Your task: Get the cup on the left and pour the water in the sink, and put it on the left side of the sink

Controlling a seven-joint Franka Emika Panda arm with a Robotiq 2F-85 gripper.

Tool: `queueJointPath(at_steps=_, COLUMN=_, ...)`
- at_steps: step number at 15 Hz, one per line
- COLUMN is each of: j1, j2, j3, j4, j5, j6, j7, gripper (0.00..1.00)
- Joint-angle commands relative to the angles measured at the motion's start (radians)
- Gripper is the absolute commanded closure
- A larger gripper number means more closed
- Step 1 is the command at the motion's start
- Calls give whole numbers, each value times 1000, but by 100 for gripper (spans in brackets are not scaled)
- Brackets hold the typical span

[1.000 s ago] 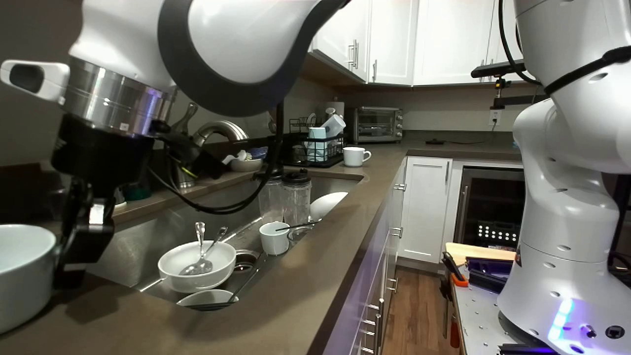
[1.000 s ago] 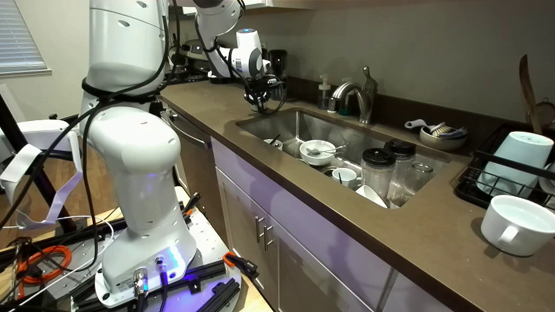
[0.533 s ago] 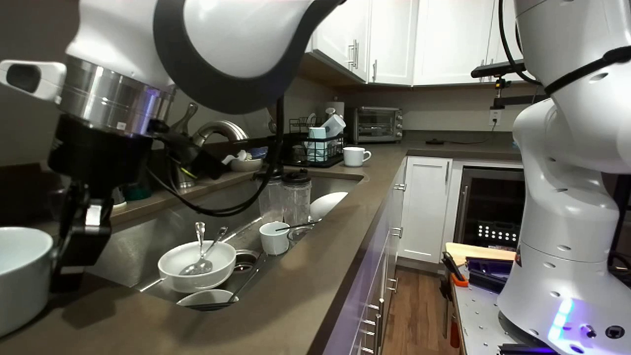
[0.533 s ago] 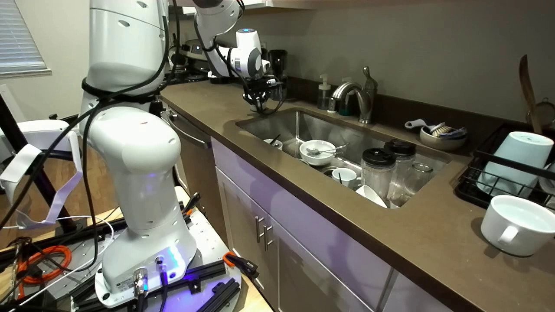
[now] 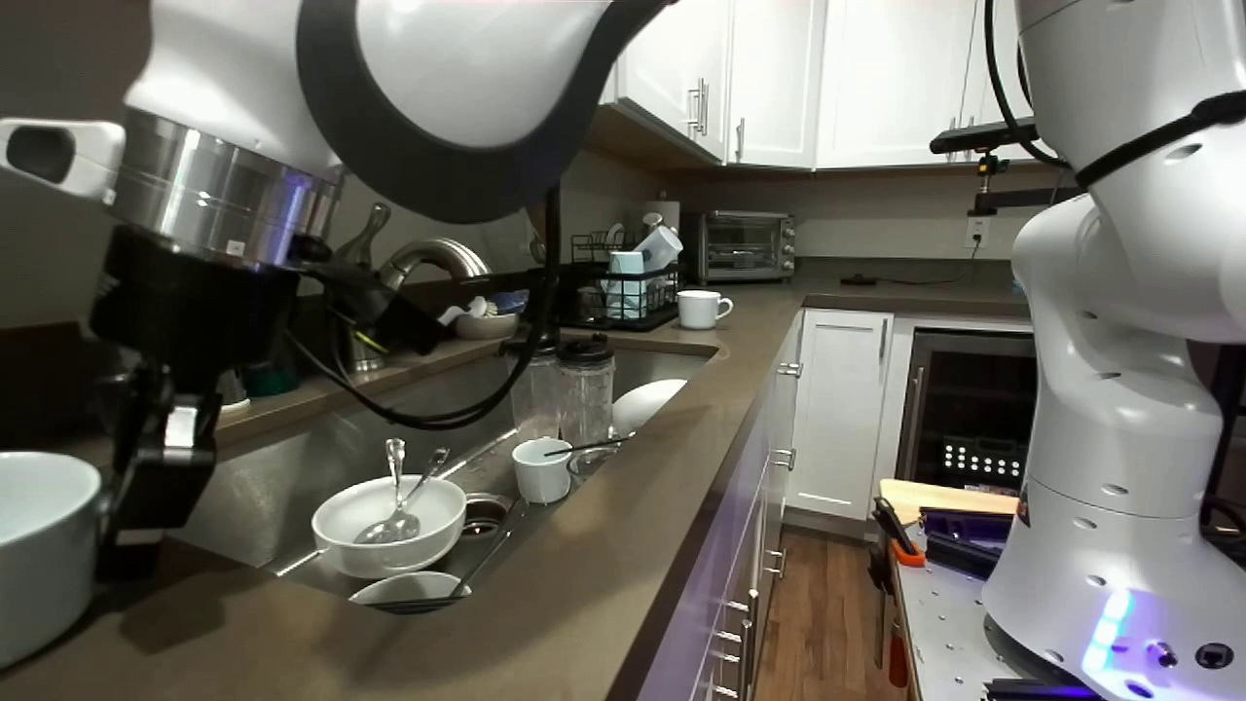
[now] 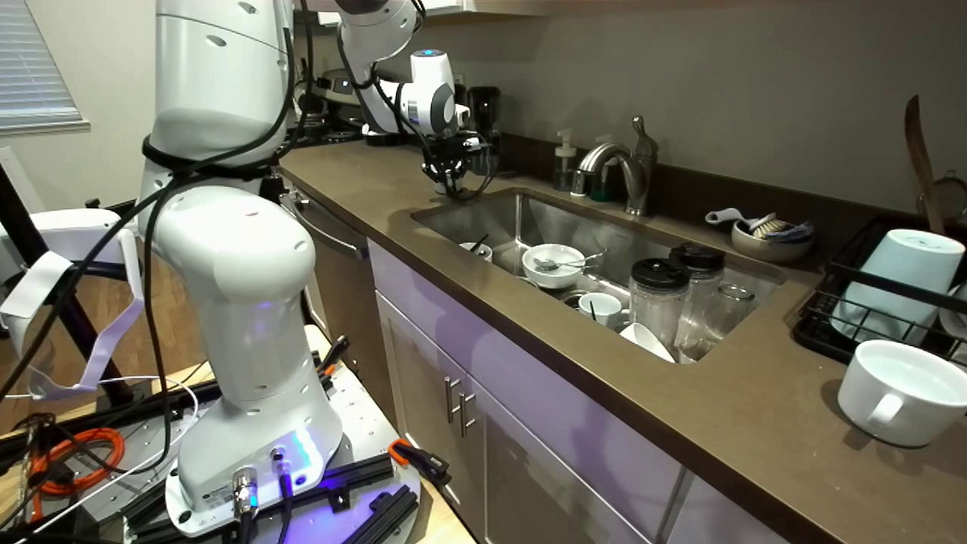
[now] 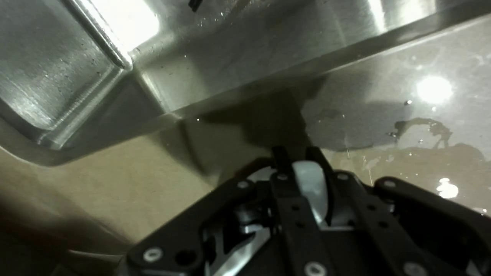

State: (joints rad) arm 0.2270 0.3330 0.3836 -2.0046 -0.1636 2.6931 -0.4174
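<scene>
Now the end effector (image 7: 298, 155), pinching the handle (image 7: 311, 188) of the upright white mug (image 5: 41, 560), has edged it slightly farther from the sink (image 5: 258, 506), over the left-hand counter (image 5: 292, 643); probably final placement, touchdown unclear.

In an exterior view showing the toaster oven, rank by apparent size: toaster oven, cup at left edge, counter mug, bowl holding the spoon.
1. Cup, though cropped
2. Bowl
3. Toaster oven
4. Mug
Nearness enlarges the cup; true sizes are unsure.
</scene>
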Motion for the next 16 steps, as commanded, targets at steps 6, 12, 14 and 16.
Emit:
queueJointPath(at_steps=6, j1=16, j2=-7, j3=23, j4=24, j5=50, j6=-54, j7=-6, gripper=94)
queueJointPath(at_steps=12, j1=47, j2=-4, j3=27, j4=72, j5=81, j6=-192, j7=18, gripper=94)
queueJointPath(at_steps=14, j1=61, j2=-2, j3=15, j4=93, j5=72, j6=-243, j7=38, gripper=94)
queueJointPath(at_steps=16, j1=69, j2=0, j3=12, j4=109, j5=72, j6=-280, j7=46, gripper=94)
